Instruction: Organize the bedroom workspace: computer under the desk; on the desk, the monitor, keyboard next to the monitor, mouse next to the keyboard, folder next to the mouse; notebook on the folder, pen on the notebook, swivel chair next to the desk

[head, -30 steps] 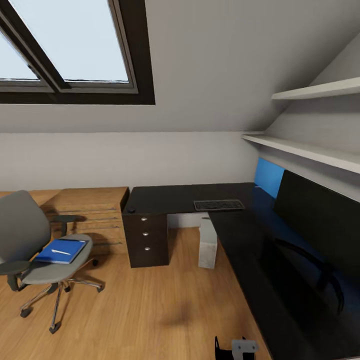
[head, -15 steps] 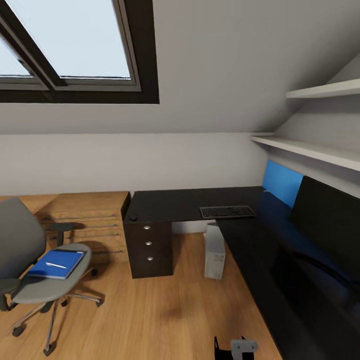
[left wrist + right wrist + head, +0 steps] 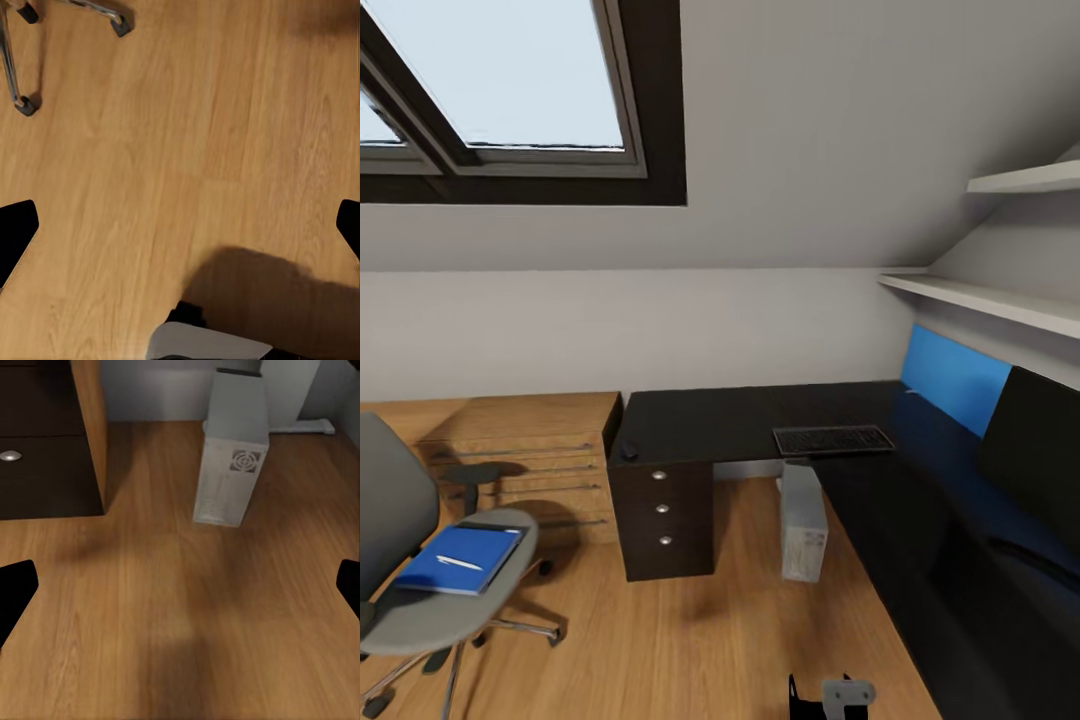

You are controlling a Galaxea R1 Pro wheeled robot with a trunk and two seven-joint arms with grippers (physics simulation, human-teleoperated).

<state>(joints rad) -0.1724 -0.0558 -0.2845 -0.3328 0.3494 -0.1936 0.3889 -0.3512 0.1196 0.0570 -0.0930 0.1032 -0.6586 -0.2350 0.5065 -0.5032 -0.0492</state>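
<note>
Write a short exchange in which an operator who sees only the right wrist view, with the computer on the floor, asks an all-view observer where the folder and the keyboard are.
Operator: I see the computer standing on the wooden floor. Where is the folder?
Observer: The blue folder lies on the seat of the swivel chair, with the white pen on top.
Operator: And the keyboard?
Observer: The keyboard already lies on the desk, near its inner corner.
</note>
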